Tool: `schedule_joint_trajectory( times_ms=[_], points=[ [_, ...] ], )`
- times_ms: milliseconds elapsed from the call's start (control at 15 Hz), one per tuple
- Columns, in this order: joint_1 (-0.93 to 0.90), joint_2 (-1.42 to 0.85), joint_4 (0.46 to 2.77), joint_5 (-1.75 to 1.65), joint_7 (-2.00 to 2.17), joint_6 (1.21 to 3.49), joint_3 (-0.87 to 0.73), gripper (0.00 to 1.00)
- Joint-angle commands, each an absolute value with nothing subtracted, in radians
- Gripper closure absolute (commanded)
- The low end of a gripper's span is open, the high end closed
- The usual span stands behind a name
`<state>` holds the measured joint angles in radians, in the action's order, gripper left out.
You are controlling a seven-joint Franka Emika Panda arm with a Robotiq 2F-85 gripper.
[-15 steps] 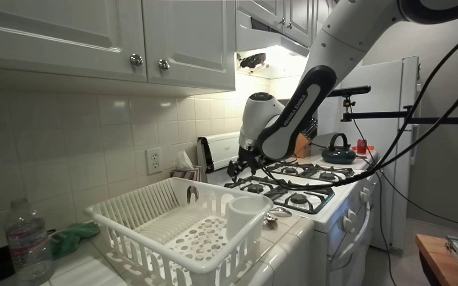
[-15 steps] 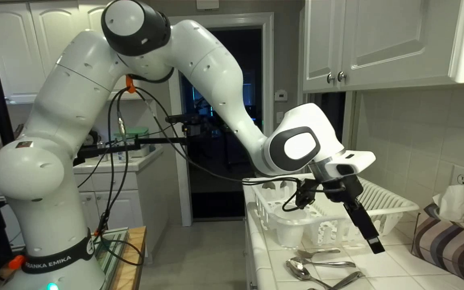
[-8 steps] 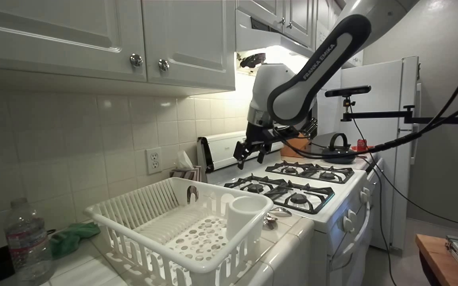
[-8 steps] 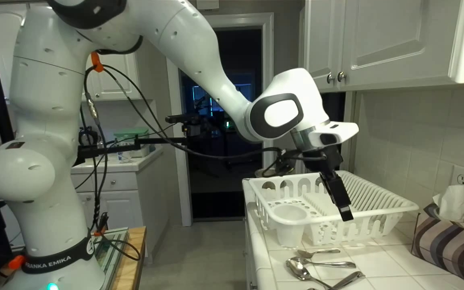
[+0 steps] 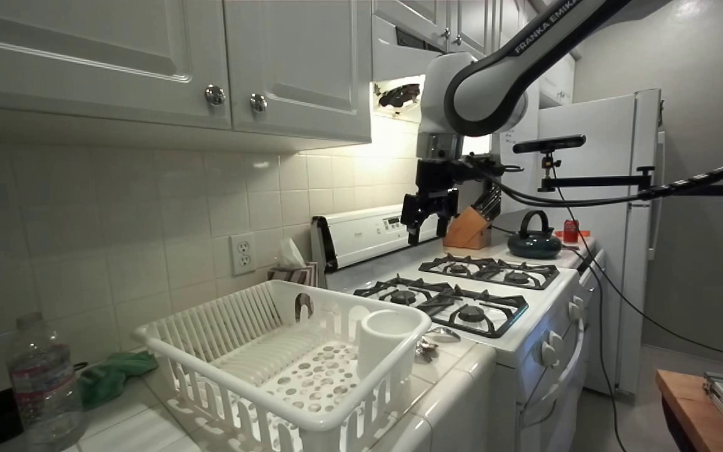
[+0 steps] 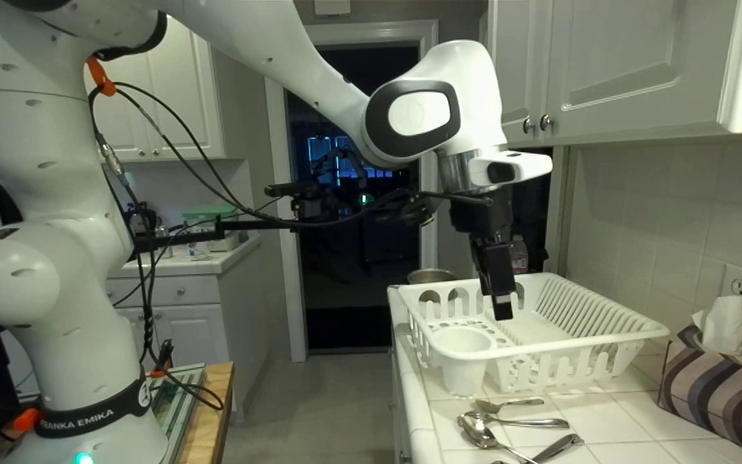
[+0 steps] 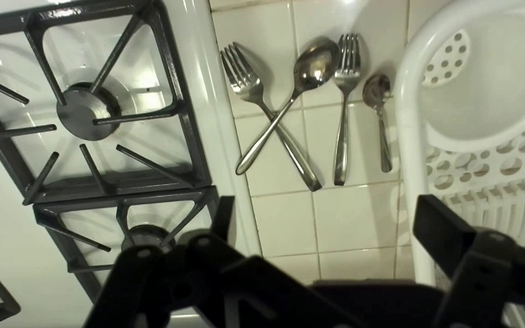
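Two forks [image 7: 247, 86], two spoons [image 7: 316, 66] below my wide, empty jaws

My gripper [image 7: 331, 221] hangs above the tile [image 7: 285, 223], spread probably for clearance. All four lie between stove [image 7: 217, 136] and dish rack [image 7: 410, 136], perhaps because that strip is flat; one fork and the larger spoon cross. Each shines silvery.

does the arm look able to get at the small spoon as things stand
Probably yes: the end effector is open and empty, and nothing covers the small spoon, though the rack close beside it may crowd the approach.

white cabinets [image 5: 173, 56] hang above a pale tiled wall [image 5: 176, 216]
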<state>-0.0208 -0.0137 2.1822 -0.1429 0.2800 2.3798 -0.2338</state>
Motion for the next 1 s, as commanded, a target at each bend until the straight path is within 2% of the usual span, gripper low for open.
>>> schedule_joint_trajectory(
  times_ms=[0, 933],
  points=[
    [0.036, 0.002, 2.185, -0.128, 0.254, 2.356, -0.179, 0.00],
    [0.049, 0.031, 2.204, -0.109, 0.221, 2.334, -0.166, 0.00]
  ],
)
